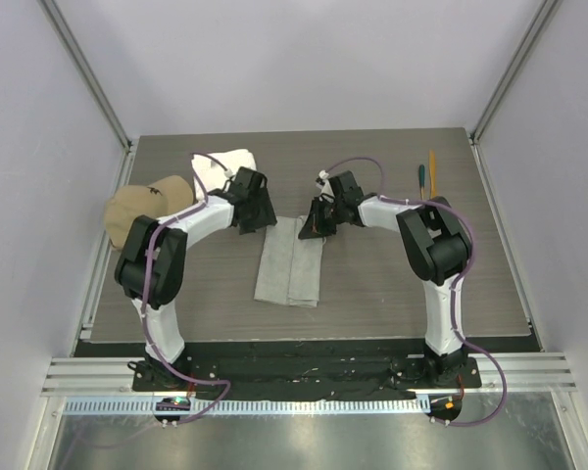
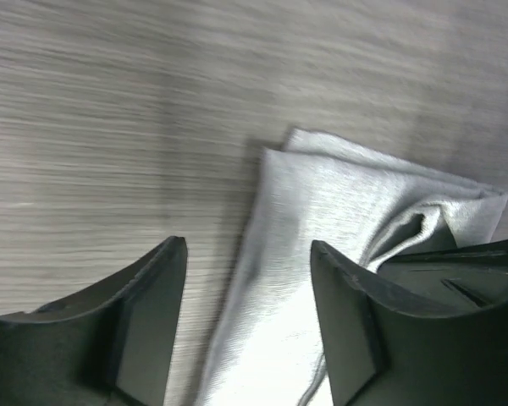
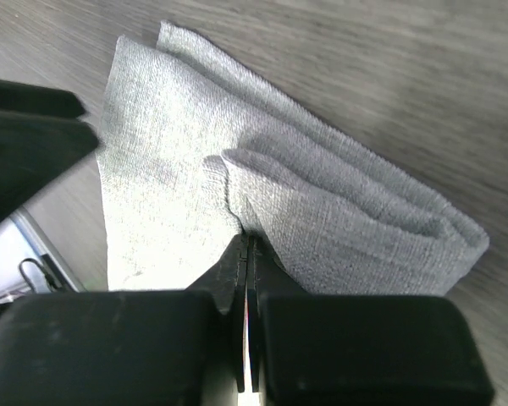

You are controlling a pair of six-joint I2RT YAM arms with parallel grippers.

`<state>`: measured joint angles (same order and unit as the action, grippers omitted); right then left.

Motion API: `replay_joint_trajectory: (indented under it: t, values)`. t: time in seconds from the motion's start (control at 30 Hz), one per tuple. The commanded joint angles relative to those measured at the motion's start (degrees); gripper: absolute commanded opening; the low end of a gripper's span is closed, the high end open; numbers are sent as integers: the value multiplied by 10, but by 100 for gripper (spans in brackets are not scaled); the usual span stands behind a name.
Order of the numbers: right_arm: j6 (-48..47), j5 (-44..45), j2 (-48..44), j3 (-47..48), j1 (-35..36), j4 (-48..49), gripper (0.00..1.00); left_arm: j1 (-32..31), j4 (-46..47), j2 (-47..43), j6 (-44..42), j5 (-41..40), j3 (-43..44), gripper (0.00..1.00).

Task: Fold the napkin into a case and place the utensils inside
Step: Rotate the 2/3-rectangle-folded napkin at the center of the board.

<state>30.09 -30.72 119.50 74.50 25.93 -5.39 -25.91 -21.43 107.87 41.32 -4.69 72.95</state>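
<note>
Mid-table, your napkin (image 1: 290, 262) lies mid-fold as a long strip. At its far end your right gripper (image 3: 247, 245) pinches a top layer; your left gripper (image 1: 259, 212) hangs open alongside. Next, you likely carry that layer across squarely; the utensils (image 1: 426, 176) lie far right.

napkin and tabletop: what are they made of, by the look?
The napkin looks like thin woven cloth, light grey and matte: the weave shows and the layers fold softly. The tabletop has a grey-brown streaked wood grain, probably laminate rather than solid wood, though the pictures don't confirm it.
</note>
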Motion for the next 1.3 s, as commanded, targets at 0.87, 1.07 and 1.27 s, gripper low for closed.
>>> replay_joint_trajectory:
  t: [0.87,1.07,1.27]
  values:
    - [-28,21,-137,-113,73,-36,2,17,164,-197,59,174,-360,47]
    - [-50,66,-161,-181,75,-28,2,-25,189,-218,118,173,-426,39]
    - [-105,123,-163,-194,72,-66,2,-107,206,-262,165,154,-478,41]
